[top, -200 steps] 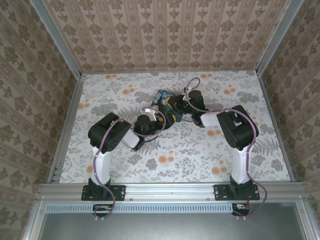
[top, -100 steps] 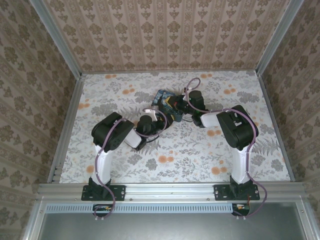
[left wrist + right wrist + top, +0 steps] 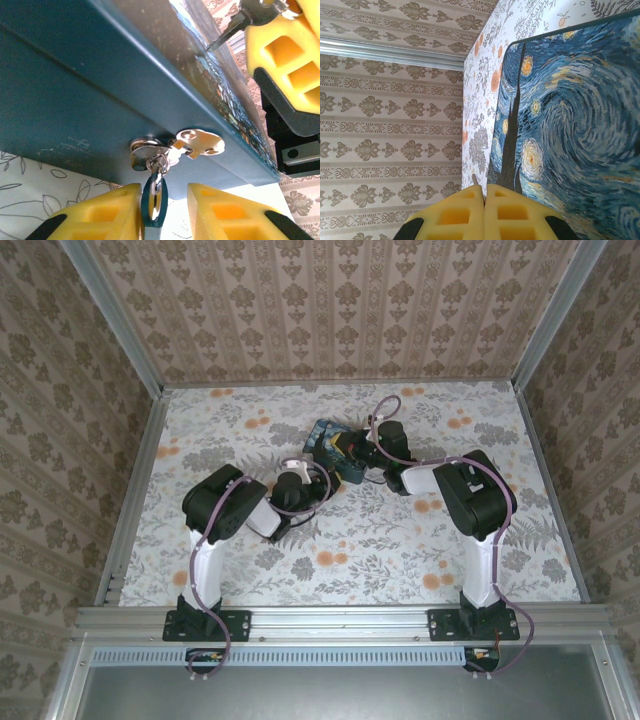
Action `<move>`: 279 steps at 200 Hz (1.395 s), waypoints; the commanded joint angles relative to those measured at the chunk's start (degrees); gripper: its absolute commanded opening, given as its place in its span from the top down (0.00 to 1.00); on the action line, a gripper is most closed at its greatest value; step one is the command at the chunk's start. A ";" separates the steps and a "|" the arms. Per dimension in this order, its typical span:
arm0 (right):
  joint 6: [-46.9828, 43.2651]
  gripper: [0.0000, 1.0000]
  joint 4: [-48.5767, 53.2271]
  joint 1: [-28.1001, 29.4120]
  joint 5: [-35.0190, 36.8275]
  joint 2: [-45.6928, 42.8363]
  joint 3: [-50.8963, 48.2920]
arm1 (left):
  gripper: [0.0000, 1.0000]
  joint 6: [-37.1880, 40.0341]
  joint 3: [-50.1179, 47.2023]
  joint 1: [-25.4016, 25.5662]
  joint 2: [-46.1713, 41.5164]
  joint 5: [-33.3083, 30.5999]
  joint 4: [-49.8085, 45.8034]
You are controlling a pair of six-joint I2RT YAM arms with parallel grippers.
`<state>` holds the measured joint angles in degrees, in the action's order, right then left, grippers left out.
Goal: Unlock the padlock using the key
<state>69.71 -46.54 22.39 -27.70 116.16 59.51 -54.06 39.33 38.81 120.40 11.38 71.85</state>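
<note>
A: The left gripper?
B: Spread, a jaw either side of the tiny bluish padlock, which hangs from the metal hasp of the teal painted tin, toward the floral table's far edge.
A: Key?
B: The thin metal key is pinched in the right gripper over the tin's lid, shaft slanting toward the hasp. One of each.

Teal tin — swirling blue-yellow lid — grey-orange floral table.

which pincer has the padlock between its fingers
The left pincer: the small teal padlock hangs from the hasp of the tin between its yellow fingers. The right pincer has its pads closed on the thin metal key by the painted lid.
</note>
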 commanded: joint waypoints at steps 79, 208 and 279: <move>0.19 1.00 2.34 -0.15 -0.03 2.95 -1.83 | 0.86 0.27 0.52 -1.19 0.27 0.58 -5.71; 0.03 1.00 3.18 -1.31 -2.13 -0.99 -0.60 | 1.00 -0.05 1.24 -1.67 -2.76 0.62 -12.70; -1.47 1.00 1.02 -1.56 -5.21 -13.26 -10.61 | 1.00 -3.35 -2.19 -1.72 -10.96 -0.03 -20.06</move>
<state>69.28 -43.55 20.82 -30.65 108.22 53.87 -55.68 38.89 37.41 112.68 11.86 56.95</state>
